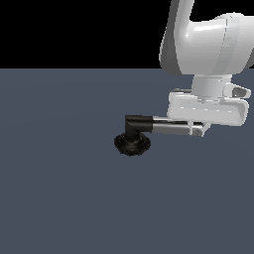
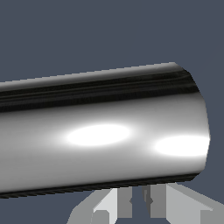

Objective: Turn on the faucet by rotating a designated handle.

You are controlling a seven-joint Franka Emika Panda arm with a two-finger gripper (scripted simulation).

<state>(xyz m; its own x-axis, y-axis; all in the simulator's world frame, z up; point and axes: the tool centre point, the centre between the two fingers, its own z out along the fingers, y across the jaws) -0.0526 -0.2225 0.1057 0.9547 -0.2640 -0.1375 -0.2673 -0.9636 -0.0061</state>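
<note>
Faucet: the small fixture with a black round ribbed base and short black elbow [image 1: 132, 141] stands on the flat grey-blue worktop [image 1: 59, 198], near the middle of the exterior view.

Handle: the straight shiny silver-chrome cylindrical bar [image 1: 171, 126] runs level from the elbow toward the exterior view's right, its flat round end furthest from the base.

Tool: my white two-fingered tool [image 1: 198, 130] hangs at that free end, because the tip gives me the longest lever about the elbow.

Tool state: the wrist view shows the bar [image 2: 100, 131] filling the frame with my fingers [image 2: 159, 201] just behind it. I cannot tell whether they are apart beside it or pressed on it; the bar hides the tips.

Why so low: my palm sits just above the bar so the fingers reach down past it.

Step, as I judge it: set at the handle's end, the turn itself not yet evident.
</note>
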